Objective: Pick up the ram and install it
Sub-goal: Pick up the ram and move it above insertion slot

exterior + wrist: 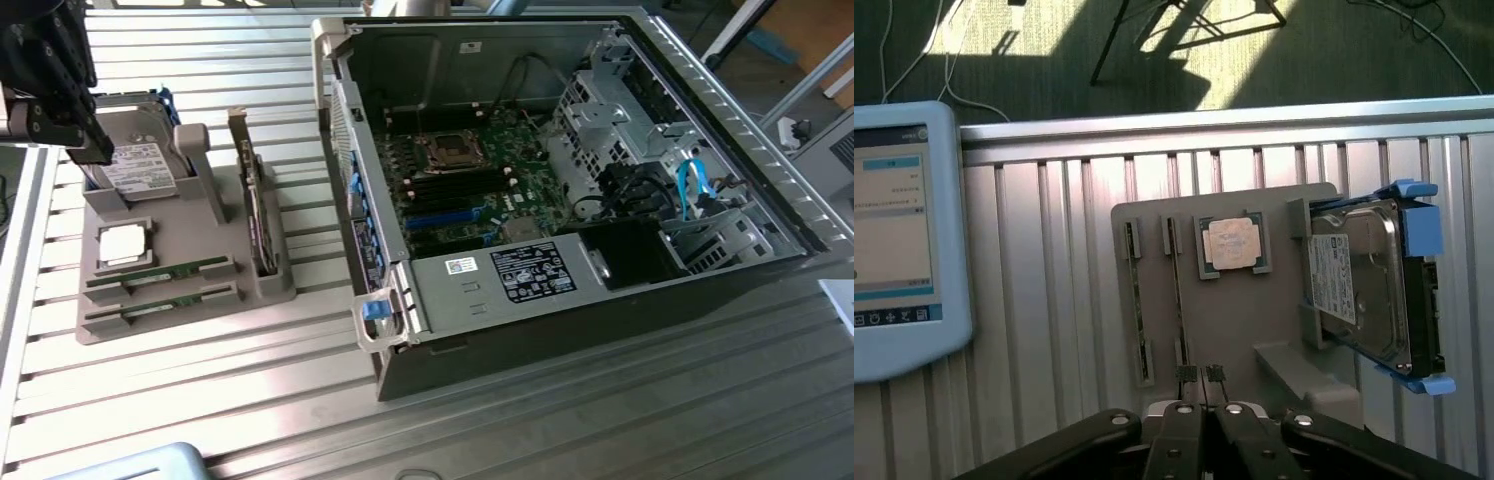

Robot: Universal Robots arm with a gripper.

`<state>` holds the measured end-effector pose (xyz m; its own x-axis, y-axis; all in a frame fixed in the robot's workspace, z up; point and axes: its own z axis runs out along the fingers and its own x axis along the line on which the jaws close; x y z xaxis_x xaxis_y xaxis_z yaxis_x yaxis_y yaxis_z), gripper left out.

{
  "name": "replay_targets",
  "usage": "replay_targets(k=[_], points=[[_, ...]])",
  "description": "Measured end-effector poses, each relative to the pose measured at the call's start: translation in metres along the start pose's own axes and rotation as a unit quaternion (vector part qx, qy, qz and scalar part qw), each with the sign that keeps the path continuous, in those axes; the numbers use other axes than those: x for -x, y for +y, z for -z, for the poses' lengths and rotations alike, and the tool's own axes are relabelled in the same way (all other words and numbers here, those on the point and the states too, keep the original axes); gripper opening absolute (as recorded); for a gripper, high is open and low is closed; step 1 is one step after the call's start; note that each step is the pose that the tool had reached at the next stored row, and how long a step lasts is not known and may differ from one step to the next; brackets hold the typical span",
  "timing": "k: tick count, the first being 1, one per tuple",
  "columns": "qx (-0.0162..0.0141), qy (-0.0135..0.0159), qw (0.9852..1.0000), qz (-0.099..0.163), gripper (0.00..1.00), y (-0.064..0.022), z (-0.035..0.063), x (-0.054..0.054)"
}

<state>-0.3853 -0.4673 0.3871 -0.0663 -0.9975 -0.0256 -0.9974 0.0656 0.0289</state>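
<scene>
Two ram sticks lie edge-up in the slots of a grey holder tray (267, 285), the nearer ram (158, 310) beside the other ram (163, 272). In the wrist view they are thin strips, one ram (1137, 310) next to the second ram (1176, 290). My gripper (91, 148) hangs high above the tray, well apart from both sticks. Its fingers (1187, 374) are pressed together and hold nothing; the gripper (1200, 374) is shut. The open computer case (400, 320) shows its motherboard (461, 180) with dark memory slots.
The tray also carries a silver hard drive (1359, 290) in a blue frame, a square processor chip (1232, 245) and an upright expansion card (251, 195). A pendant with a lit screen (894, 230) lies beside the tray. The table is ribbed metal.
</scene>
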Motion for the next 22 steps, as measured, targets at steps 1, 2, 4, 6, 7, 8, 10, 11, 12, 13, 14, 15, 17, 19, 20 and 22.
replay_targets(k=[1, 2, 4, 6, 7, 8, 10, 11, 12, 13, 14, 15, 17, 19, 20, 22], points=[[0.0002, 0.0000, 1.0000, 0.000, 0.11, -0.0001, 0.0000, 0.0000], [0.0006, 0.0000, 1.0000, 0.000, 0.11, -0.0003, 0.0000, 0.0001], [0.0027, 0.0002, 1.0000, 0.000, 0.11, -0.0013, 0.0001, 0.0000], [0.0042, 0.0003, 1.0000, 0.000, 0.11, -0.0017, 0.0000, 0.0001], [0.0042, 0.0002, 1.0000, 0.000, 0.11, -0.0017, 0.0000, 0.0001], [0.0043, 0.0003, 1.0000, 0.000, 0.11, -0.0017, 0.0000, 0.0001], [0.0043, 0.0003, 1.0000, 0.000, 0.11, -0.0018, 0.0000, 0.0001], [0.0044, 0.0003, 1.0000, 0.000, 0.11, -0.0018, -0.0001, 0.0001], [0.0044, 0.0004, 1.0000, 0.000, 0.11, -0.0018, -0.0003, 0.0000], [0.0043, 0.0003, 1.0000, 0.000, 0.11, -0.0018, -0.0007, -0.0002], [0.0043, 0.0002, 1.0000, 0.000, 0.11, -0.0018, -0.0012, -0.0005], [0.0042, 0.0002, 1.0000, 0.000, 0.11, -0.0019, -0.0018, -0.0009], [0.0043, 0.0003, 1.0000, 0.000, 0.11, -0.0020, -0.0033, -0.0016], [0.0043, 0.0003, 1.0000, 0.000, 0.11, -0.0020, -0.0033, -0.0016], [0.0043, 0.0003, 1.0000, 0.000, 0.11, -0.0020, -0.0033, -0.0016], [0.0043, 0.0003, 1.0000, 0.000, 0.11, -0.0024, -0.0034, -0.0016]])
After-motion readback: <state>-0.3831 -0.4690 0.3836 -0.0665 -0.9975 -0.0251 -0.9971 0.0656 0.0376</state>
